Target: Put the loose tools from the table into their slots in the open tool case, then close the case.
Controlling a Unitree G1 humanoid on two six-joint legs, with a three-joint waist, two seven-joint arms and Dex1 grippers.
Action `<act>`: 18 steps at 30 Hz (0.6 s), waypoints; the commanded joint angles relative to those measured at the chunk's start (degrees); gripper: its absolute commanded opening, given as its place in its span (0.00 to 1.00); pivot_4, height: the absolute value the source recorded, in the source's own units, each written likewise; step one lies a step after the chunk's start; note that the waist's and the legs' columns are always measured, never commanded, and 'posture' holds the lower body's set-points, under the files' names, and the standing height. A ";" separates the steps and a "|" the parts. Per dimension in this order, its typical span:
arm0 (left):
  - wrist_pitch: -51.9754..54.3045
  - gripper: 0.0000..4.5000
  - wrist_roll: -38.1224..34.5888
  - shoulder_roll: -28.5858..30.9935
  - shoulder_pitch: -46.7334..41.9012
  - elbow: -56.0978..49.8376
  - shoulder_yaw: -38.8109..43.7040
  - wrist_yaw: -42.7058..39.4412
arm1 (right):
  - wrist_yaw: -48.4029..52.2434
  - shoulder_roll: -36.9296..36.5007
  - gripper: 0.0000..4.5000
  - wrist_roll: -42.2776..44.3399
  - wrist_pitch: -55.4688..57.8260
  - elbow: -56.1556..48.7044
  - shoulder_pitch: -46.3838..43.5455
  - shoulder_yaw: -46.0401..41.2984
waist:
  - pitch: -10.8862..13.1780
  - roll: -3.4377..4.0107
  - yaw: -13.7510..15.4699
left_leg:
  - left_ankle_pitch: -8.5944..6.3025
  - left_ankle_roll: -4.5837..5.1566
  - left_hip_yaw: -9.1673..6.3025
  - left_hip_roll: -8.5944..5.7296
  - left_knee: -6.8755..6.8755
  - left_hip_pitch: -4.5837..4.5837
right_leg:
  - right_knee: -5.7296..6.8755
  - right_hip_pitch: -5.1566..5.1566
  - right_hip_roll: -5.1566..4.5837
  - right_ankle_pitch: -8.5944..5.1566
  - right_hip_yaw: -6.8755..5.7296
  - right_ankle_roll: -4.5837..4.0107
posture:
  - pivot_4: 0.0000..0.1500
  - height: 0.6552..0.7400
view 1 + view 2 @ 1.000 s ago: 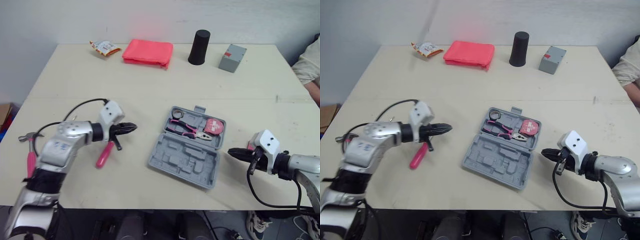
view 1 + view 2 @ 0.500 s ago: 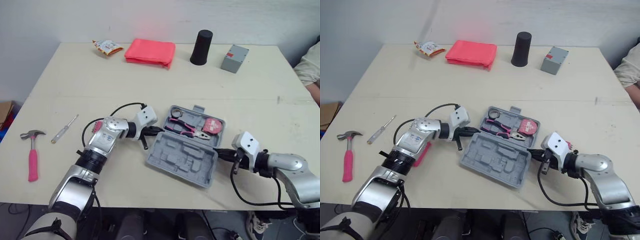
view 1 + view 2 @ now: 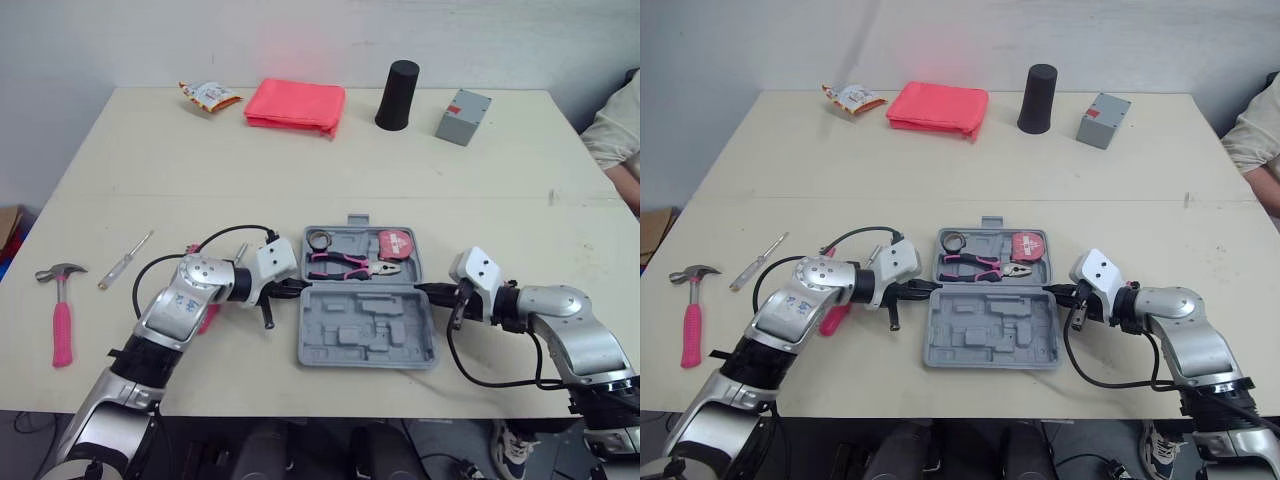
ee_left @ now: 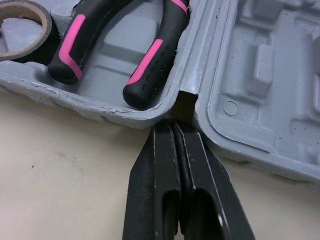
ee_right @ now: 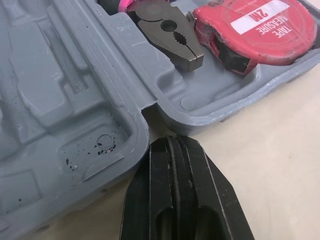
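- The table [image 3: 300, 160] was pale wood, with everything below resting on it.
- The tool case [image 3: 365, 325] lay open and flat at about 6 o'clock from the table's centre. The tool-holding half was toward 12 o'clock, and the half with empty moulded slots toward 6.
- A folded red cloth [image 3: 296, 105] sat at 11 o'clock by the far edge, well apart from the case.
- The left gripper [image 4: 175, 125] was at the case's 9 o'clock. Its two black fingers were pressed flat together with nothing between them, and the tips met the hinge notch where the two halves join.
- The right gripper [image 5: 172, 142] was at the case's 3 o'clock. Its fingers were likewise closed on nothing, with the tips just beside the opposite hinge notch (whether they actually touched it, I could not tell).
- A black cylinder [image 3: 398, 95] stood upright at 12 o'clock, with a grey box [image 3: 463, 103] just beside it at 1 o'clock.
- A pink-handled hammer [image 3: 62, 315] lay loose at the case's 9 o'clock, near the table's left edge.
- A pink-handled tool [image 3: 835, 318] lay partly hidden under the left arm.
- A slim screwdriver [image 3: 125, 260] lay at 10 o'clock from the case, near the hammer's head.
- Pliers [image 3: 345, 265] lay in their slot, across the middle of the far half.
- A red tape measure [image 3: 391, 245] sat at the pliers' 1 o'clock, inside the case.
- A snack packet [image 3: 208, 95] lay at the cloth's 9 o'clock.
- A tape roll [image 3: 319, 240] sat in the case's far left corner.
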 commanded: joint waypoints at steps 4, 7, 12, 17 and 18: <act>1.99 0.01 -0.60 0.67 3.70 -4.38 1.82 2.12 | 1.35 -1.52 0.00 0.63 -1.12 -1.61 1.18 -1.36 | 0.00 0.00 0.09 | 0.00 0.00 0.00 0.00 0.01 0.00 | 0.00 0.01 -0.01 0.00 0.00 0.00 | 1.00 0.95; 4.48 0.01 -2.79 2.38 4.93 -7.38 7.86 3.75 | 1.75 -4.55 0.00 2.73 0.12 -3.85 4.14 -6.06 | 0.00 0.00 0.24 | 0.00 0.00 -0.01 -0.01 -0.01 -0.02 | -0.02 0.00 -0.02 0.00 -0.01 0.00 | 1.00 0.95; 7.37 0.01 -3.31 7.56 11.96 -14.25 19.36 8.90 | 5.05 -9.55 0.00 10.25 4.06 -10.20 13.70 -17.92 | 0.01 0.00 0.29 | -0.02 0.03 -0.06 -0.01 -0.04 -0.08 | -0.11 0.02 -0.05 0.00 -0.08 0.00 | 1.00 0.95; 25.54 0.00 -17.75 7.94 24.10 -24.90 45.60 7.29 | 7.82 -14.00 0.23 14.85 9.15 -7.49 22.73 -33.45 | 0.01 0.00 0.22 | -0.09 0.15 -0.07 0.00 -0.05 -0.04 | -0.19 0.12 -0.09 0.01 -0.08 0.01 | 1.00 0.95; 28.60 0.00 -19.39 8.08 27.33 -25.82 51.23 7.06 | 8.65 -14.74 0.31 15.33 9.82 -6.38 24.29 -36.13 | 0.01 0.00 0.23 | -0.11 0.16 -0.08 0.00 -0.06 -0.05 | -0.22 0.12 -0.10 0.01 -0.09 0.01 | 1.00 0.95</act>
